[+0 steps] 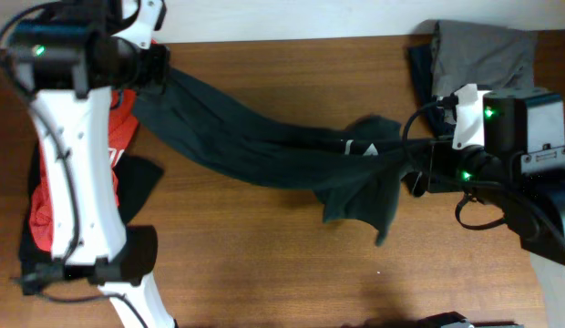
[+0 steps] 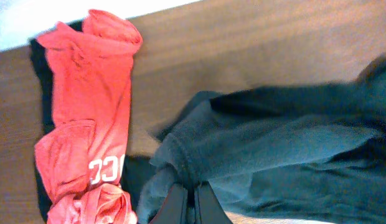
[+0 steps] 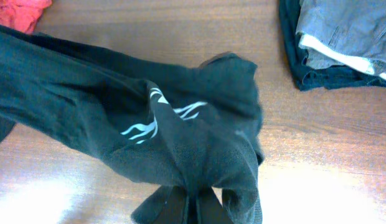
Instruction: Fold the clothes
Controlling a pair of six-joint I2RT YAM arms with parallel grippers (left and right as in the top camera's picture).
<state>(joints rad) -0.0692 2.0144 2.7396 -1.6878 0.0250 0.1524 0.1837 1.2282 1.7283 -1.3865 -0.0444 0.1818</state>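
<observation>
A dark charcoal T-shirt (image 1: 264, 146) with white markings hangs stretched between both arms above the wooden table. My left gripper (image 1: 159, 68) is shut on its left end at the back left; in the left wrist view the gripper (image 2: 192, 193) pinches bunched dark cloth (image 2: 274, 143). On the right, my right gripper (image 1: 412, 164) is shut on the other end, and in its wrist view the gripper (image 3: 193, 199) clamps a fold of the shirt (image 3: 137, 118). A red T-shirt (image 1: 118, 137) with white letters lies crumpled at the left, also seen from the left wrist as red cloth (image 2: 87, 112).
A stack of folded grey and dark garments (image 1: 474, 55) sits at the back right corner; the right wrist view shows that stack (image 3: 342, 37) too. Black cloth (image 1: 137, 182) lies under the red T-shirt. Bare wooden table (image 1: 264, 255) stretches along the front.
</observation>
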